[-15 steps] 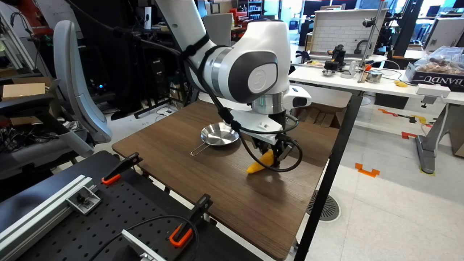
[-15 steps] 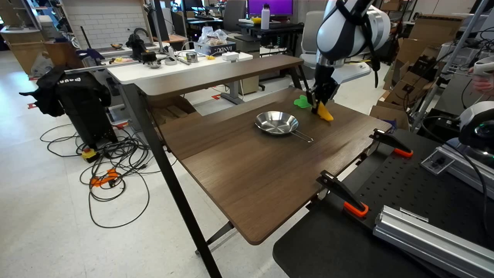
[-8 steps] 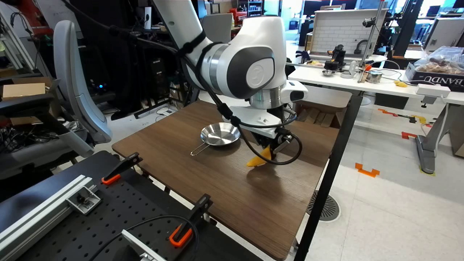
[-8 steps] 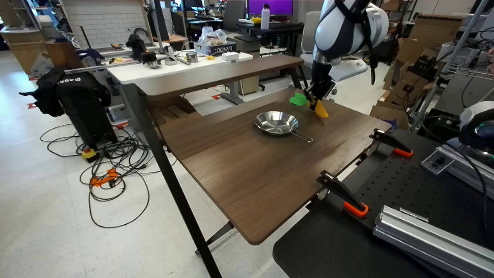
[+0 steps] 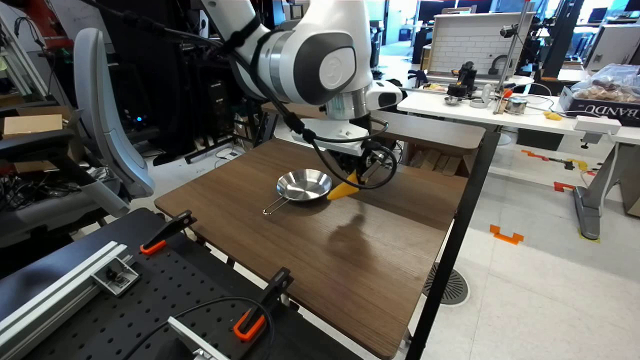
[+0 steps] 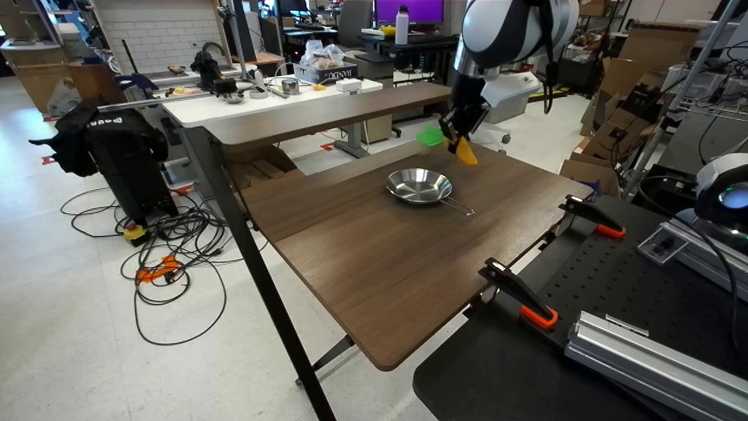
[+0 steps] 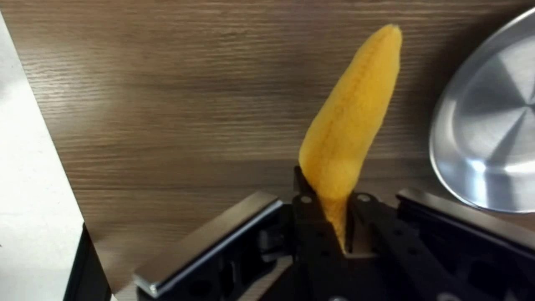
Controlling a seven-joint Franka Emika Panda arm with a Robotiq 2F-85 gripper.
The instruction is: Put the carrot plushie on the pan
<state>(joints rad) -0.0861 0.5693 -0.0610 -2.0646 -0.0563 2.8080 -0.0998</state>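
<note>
A pan (image 5: pixel 306 184) on the bench (image 5: pixel 300 250); a carrot plushie (image 5: pixel 341 191) held up off it, clenched in the pincer (image 7: pixel 333 195).
In an exterior view, left to right: a grey chair (image 5: pixel 107 115), a black-and-orange clamp (image 5: pixel 169 231) just beside the bench's edge, the round silver pan, the plushie's orange body tapering downward right of the rim, then the pincer. In an exterior view the plushie's green leaves (image 6: pixel 430 136) jut out left of the pincer, the orange body right. In the wrist view the fingers (image 7: pixel 309 217) pinch the plushie from both sides; bench shows between it and the pan.
</note>
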